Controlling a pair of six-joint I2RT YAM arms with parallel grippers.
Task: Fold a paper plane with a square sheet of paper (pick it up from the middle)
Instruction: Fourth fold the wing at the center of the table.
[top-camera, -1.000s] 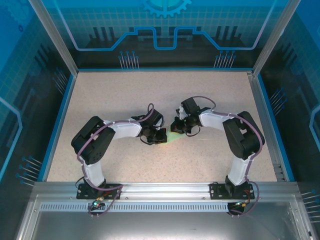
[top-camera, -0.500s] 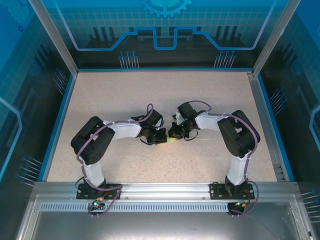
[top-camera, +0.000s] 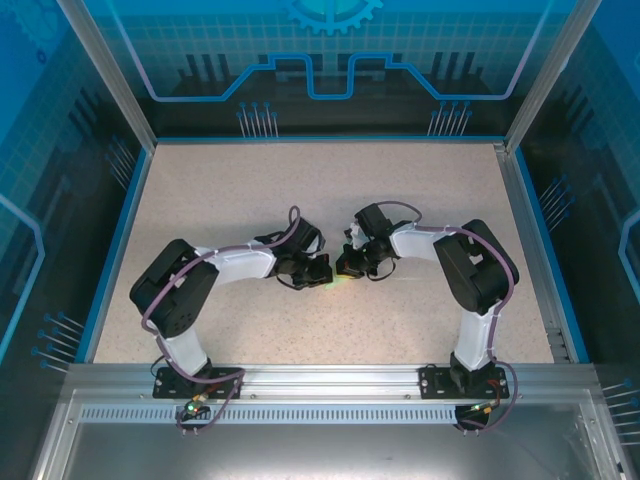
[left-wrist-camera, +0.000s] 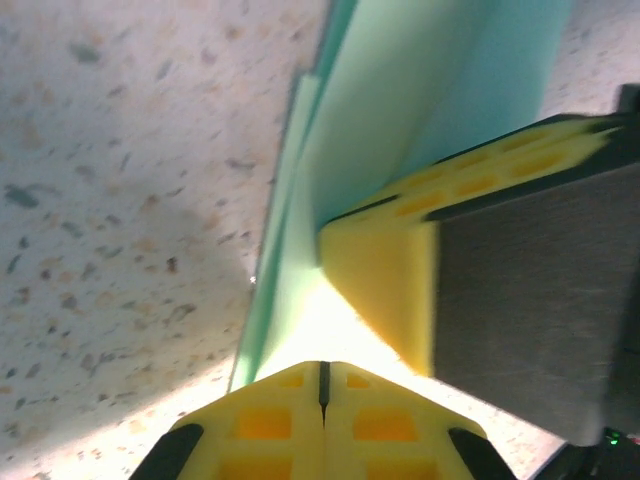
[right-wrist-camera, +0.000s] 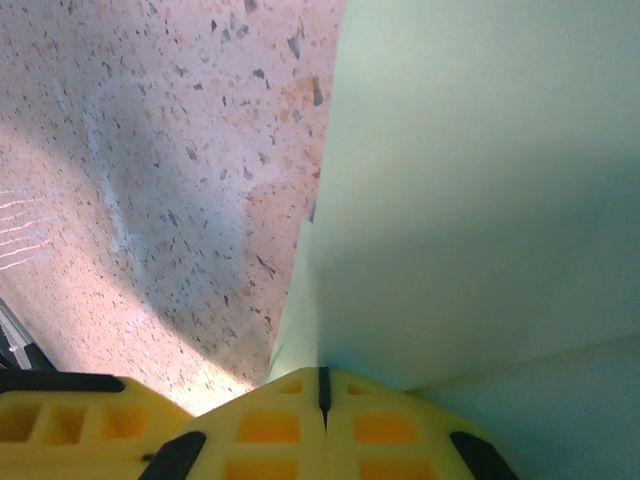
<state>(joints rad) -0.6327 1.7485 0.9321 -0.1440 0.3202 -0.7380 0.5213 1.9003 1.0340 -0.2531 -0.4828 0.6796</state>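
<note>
Fully closed, empty left end effector (left-wrist-camera: 322, 372) by paper plane and closed right end effector (right-wrist-camera: 322, 376) on it, likely sharpening its crease.

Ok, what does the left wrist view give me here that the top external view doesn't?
Left wrist: the stacked layers of the folded pale mint-green paper, with the left pincer shut and empty by it and the right pincer on it. Top external: the whole left arm and right arm, and the blue-walled enclosure. Shared: the speckled beige table and the two pincers meeting at the paper.
</note>
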